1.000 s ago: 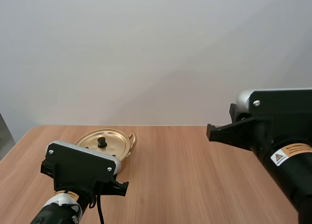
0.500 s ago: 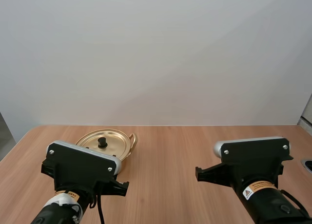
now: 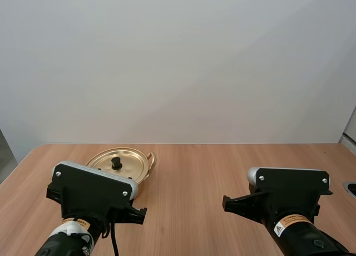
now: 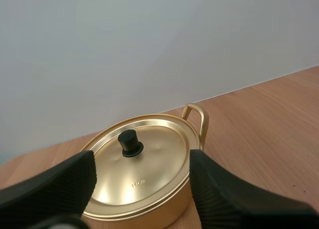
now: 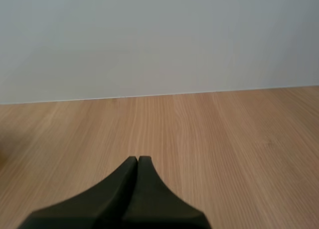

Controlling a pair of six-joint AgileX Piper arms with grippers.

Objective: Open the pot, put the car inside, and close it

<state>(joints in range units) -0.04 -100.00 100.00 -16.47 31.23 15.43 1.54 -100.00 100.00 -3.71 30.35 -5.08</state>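
- Left hand (image 4: 141,162) is hovering released before the pot (image 4: 167,216); I think it should be centring on the knob (image 4: 130,143) at 12 o'clock.
- Right hand (image 5: 137,161) is hanging clenched over the desk (image 5: 224,139).

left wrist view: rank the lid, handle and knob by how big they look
1. lid, by far the largest
2. handle
3. knob
The handle and knob look close in width. The handle loop is clearly taller.

Bright, even light; soft sheen on lid (image 4: 149,174)
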